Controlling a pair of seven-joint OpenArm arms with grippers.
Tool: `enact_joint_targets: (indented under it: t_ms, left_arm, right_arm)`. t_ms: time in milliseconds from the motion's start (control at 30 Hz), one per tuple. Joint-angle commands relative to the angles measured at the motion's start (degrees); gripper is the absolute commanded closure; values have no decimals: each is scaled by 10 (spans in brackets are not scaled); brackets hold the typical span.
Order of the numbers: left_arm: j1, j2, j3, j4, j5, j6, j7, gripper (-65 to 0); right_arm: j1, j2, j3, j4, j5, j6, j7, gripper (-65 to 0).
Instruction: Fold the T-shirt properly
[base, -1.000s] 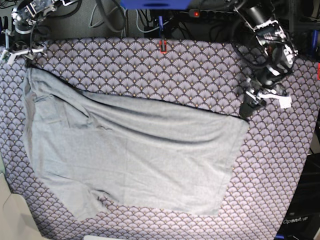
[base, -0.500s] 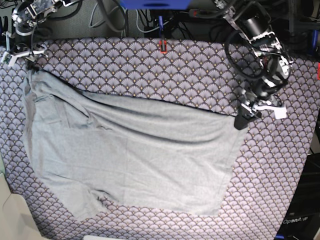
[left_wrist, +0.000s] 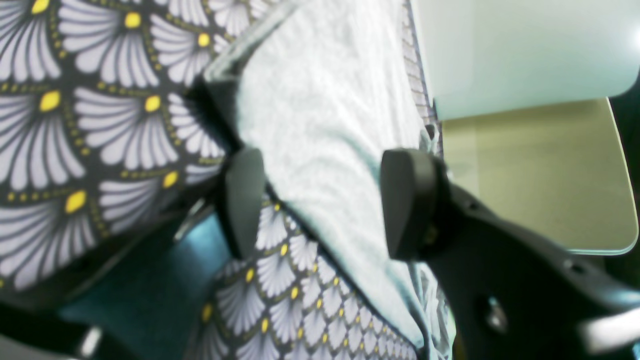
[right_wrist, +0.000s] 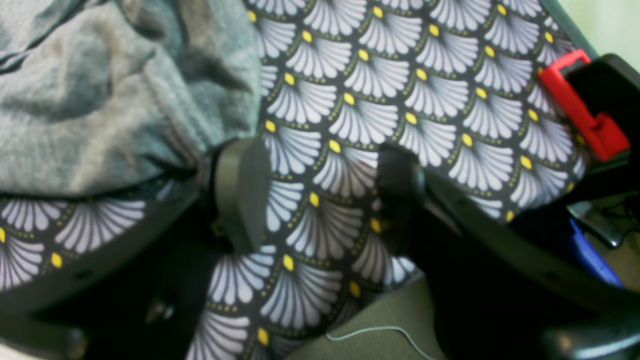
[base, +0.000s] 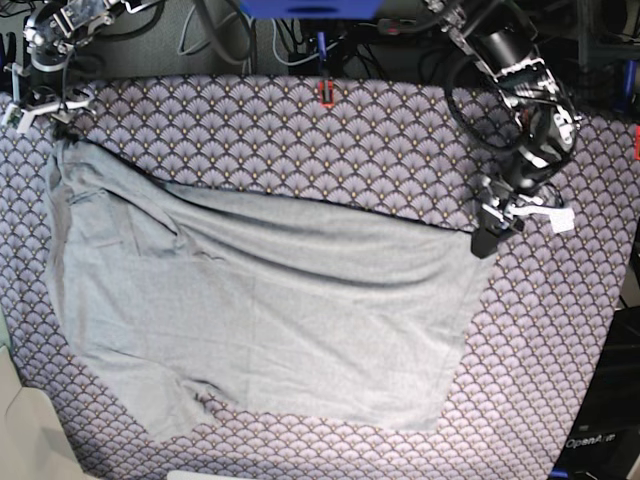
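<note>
The light grey T-shirt (base: 260, 310) lies spread and creased on the purple fan-scale cloth (base: 300, 140). My left gripper (base: 484, 240) is at the shirt's upper right corner. In the left wrist view it (left_wrist: 325, 200) is open, with a fold of the shirt (left_wrist: 325, 125) running between its black fingers (left_wrist: 244, 200). My right gripper (base: 50, 115) is at the shirt's upper left corner. In the right wrist view it (right_wrist: 320, 195) is open over patterned cloth, and the bunched shirt (right_wrist: 100, 100) lies against its left finger (right_wrist: 240, 190).
A red clamp (base: 325, 93) holds the cloth at the table's back edge and also shows in the right wrist view (right_wrist: 582, 105). Cables and a blue bar (base: 310, 8) lie behind the table. A pale surface (base: 25, 440) sits at the front left corner.
My left gripper has moved down and a little left onto the shirt's upper right corner. My right gripper has stayed at the upper left corner.
</note>
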Motion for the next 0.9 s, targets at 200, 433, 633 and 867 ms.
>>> enact_joint_targets:
  t_ms: [200,433,633,867]
  left_arm:
    - [8,-4,-30,8,-10,72,-36,-365]
    - [2,-4,-32,7,-9,79,-41,-365]
    - [-18,3,-32,7,-6,108,-41,-365]
    - [-38,13,-31,12,-6,174,-41,-365]
  right_arm:
    - [2,7,-1,5,-1,2,-2,-363]
    - [2,7,-1,5,-1,2,-2,-363]
    - [2,7,-1,5,-1,2,-2,-363]
    - [2,7,0,5,-1,2,-2,-363]
